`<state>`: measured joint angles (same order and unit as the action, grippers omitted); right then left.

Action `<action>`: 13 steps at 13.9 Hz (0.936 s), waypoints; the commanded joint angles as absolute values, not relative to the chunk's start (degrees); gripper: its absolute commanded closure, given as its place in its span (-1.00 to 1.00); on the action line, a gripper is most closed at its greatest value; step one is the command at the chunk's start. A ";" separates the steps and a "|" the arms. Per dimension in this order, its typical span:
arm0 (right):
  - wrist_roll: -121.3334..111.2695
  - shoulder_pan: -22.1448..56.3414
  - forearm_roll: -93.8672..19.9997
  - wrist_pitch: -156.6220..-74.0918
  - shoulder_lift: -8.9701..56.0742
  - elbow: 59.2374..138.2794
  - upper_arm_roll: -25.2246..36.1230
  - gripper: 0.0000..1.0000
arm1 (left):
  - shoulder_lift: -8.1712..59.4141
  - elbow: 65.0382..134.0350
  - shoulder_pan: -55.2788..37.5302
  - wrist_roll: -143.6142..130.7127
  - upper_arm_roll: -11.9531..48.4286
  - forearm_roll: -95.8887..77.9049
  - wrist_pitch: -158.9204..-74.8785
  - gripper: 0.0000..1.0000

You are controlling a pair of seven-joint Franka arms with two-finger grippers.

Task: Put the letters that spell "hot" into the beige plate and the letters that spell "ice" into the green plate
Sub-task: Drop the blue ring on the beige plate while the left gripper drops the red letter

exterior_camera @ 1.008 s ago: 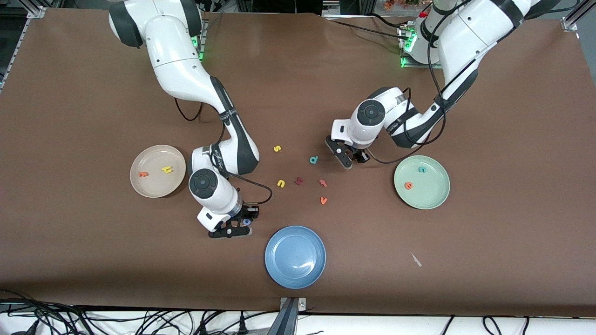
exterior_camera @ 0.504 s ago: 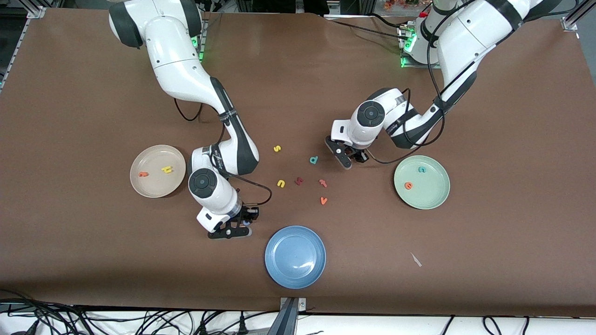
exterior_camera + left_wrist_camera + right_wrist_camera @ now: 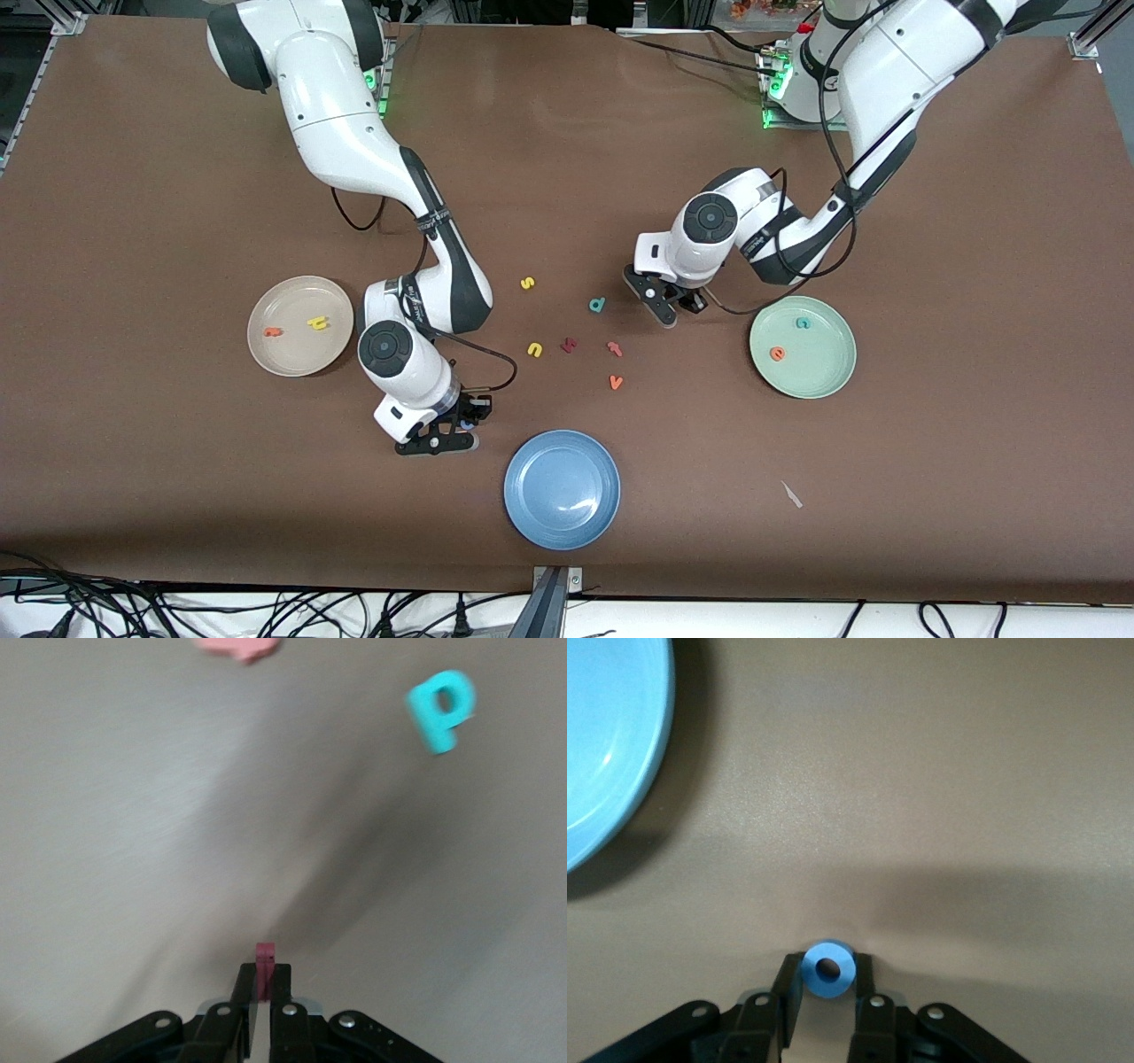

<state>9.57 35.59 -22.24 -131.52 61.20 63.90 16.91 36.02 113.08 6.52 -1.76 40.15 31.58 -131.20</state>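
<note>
Here the beige plate [image 3: 300,326] toward the right arm's end of the table holds the orange "t" [image 3: 272,332] and the yellow "h" [image 3: 318,324], both too small to read which way they point. Next comes the right gripper [image 3: 462,425], low at the table, its fingers pressed against both sides of the blue "o" [image 3: 829,969]; in the front view the ring is mostly hidden under the black fingers, while the right wrist view shows it lying level with its hole facing the camera. The blue plate [image 3: 562,489] lies just beside, nearer the front camera. In the middle sit loose letters: the yellow "s" [image 3: 527,283], yellow "u" [image 3: 534,349], a maroon letter [image 3: 569,345], the redder hooked letter [image 3: 613,348], the orange "v" [image 3: 616,382] and the teal "d" [image 3: 597,305]. The left gripper [image 3: 667,306], just beside the "d", is pinched narrow on the maroon "i" [image 3: 264,957], its long axis running out past the fingertips; the front view hides it. The green plate [image 3: 802,346] holds the orange "e" [image 3: 777,354] and teal "c" [image 3: 803,323].
</note>
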 commanded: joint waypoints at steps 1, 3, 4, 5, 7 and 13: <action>8.70 35.07 -23.55 -132.19 63.37 61.52 16.26 0.63 | 31.91 111.37 8.95 -2.37 41.57 32.61 -123.60 1.00; 10.10 35.16 -23.55 -132.01 63.19 61.52 16.17 0.77 | 31.99 110.13 12.29 -0.28 41.49 32.61 -122.70 0.99; 10.37 35.07 -23.55 -131.05 62.76 61.52 16.26 0.78 | 32.17 109.60 14.39 1.82 41.48 32.61 -122.70 0.99; 10.37 35.07 -23.47 -128.61 61.71 61.52 16.35 0.81 | 32.60 108.21 16.68 3.76 41.40 32.61 -122.70 0.99; 10.37 35.16 -23.47 -121.58 59.69 61.52 17.14 0.95 | 33.31 105.83 19.50 7.45 40.87 32.61 -122.61 0.97; 10.11 35.33 -23.12 -117.78 48.46 75.62 19.69 1.00 | 41.12 101.69 28.55 15.99 40.25 32.78 -123.39 0.88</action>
